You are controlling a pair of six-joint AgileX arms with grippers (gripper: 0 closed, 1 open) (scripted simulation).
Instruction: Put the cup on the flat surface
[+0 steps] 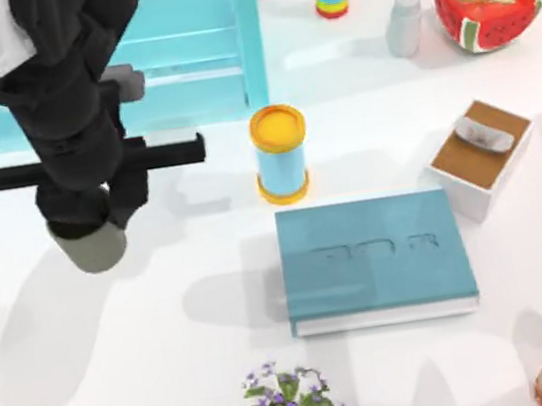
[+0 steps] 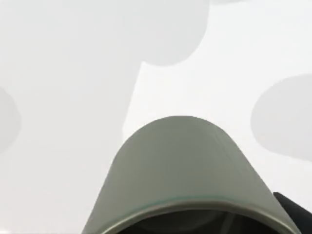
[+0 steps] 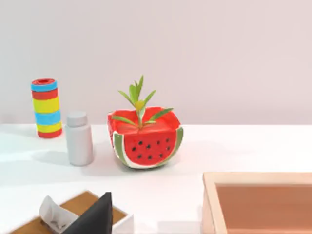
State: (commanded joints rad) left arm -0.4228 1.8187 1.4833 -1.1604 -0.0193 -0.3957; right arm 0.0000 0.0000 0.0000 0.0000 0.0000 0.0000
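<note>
The cup (image 1: 91,248) is held by the left tool (image 1: 91,213), projecting from below its fingers over the left part of the tabletop (image 1: 125,385). In the left wrist view the cup (image 2: 180,175) is seen above the bare white tabletop (image 2: 63,97). A yellow-lidded canister (image 1: 279,153) and a teal book (image 1: 374,259) stand well to the tool's right.

Canister (image 1: 280,153) behind book (image 1: 374,259); box (image 1: 480,157) right.
</note>
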